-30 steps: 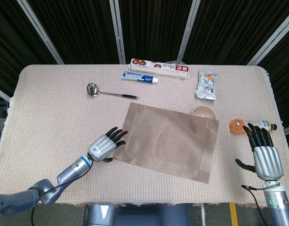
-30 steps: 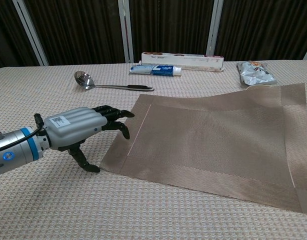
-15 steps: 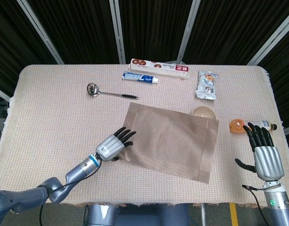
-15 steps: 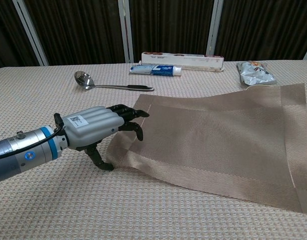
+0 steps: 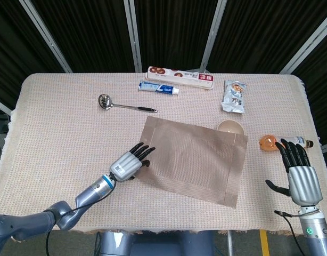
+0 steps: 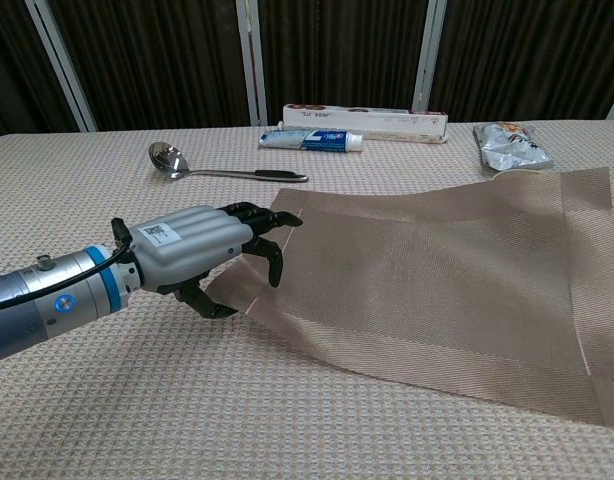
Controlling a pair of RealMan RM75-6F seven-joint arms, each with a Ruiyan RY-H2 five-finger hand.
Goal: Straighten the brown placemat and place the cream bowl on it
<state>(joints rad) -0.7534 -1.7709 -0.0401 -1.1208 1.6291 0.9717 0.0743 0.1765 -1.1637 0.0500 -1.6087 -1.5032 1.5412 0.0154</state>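
The brown placemat lies askew at the table's middle, turned clockwise. My left hand is at its near left corner. In the chest view the left hand has its fingers over the placemat edge and its thumb under the slightly raised corner, pinching it. The cream bowl stands upright at the mat's far right corner, touching its edge. My right hand rests open and empty near the table's right front edge, apart from the bowl.
Along the back lie a long box, a toothpaste tube and a snack packet. A metal ladle lies left of centre. An orange object and a small bottle sit just beyond my right hand.
My left hand has slid right onto the placemat's near left corner and taken hold of it; the corner has risen and shifted right. The right hand has not moved.
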